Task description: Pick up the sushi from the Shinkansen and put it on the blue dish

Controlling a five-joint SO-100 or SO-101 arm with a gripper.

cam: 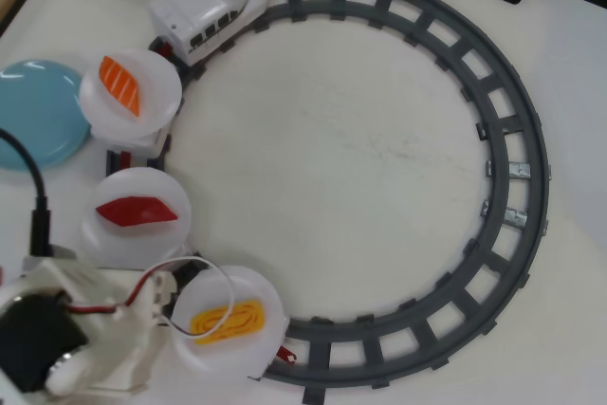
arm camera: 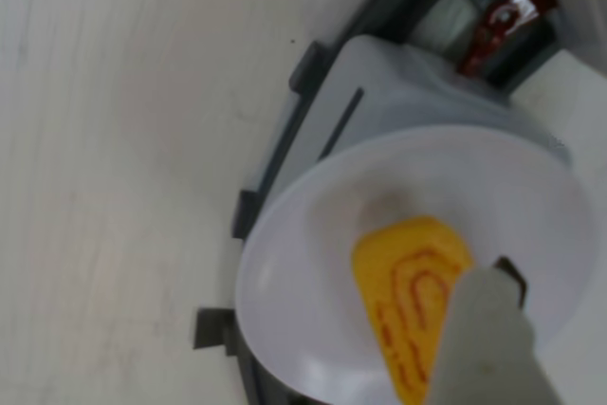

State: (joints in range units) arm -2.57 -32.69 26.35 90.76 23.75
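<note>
A: status?
B: approach step. gripper over the sushi, which sits on last white plate behind the Shinkansen. Only one finger visible, can't tell jaw state.
A: next?
B: prob. straddle, pinch, lift, carry to the blue dish, upper left in overhead view.

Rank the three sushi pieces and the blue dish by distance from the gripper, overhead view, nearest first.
The gripper itself is hidden under the arm at lower left.
1. yellow sushi, right beside the arm
2. red sushi, above
3. salmon sushi, farther up
4. blue dish, upper left, close to 3
</note>
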